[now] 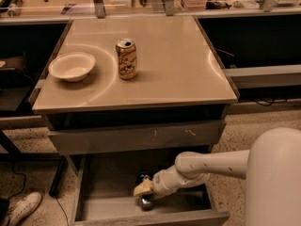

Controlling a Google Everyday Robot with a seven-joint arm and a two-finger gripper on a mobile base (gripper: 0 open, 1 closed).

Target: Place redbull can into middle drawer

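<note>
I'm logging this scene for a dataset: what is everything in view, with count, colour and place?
table: one, tan top, centre of view
bowl: one, white, left side of the table top
gold can: one, gold with dark print, upright on the table, right of the bowl
scratched drawer front: one, grey with yellowish marks, shut, under the table top
middle drawer: one, grey, pulled open below the scratched front
redbull can: one, dark with a silver end, inside the middle drawer at the gripper
shoe: one, white, on the floor, lower left
arm: one, white, reaching from the lower right into the middle drawer
gripper: one, yellowish, inside the middle drawer at the redbull can
</note>
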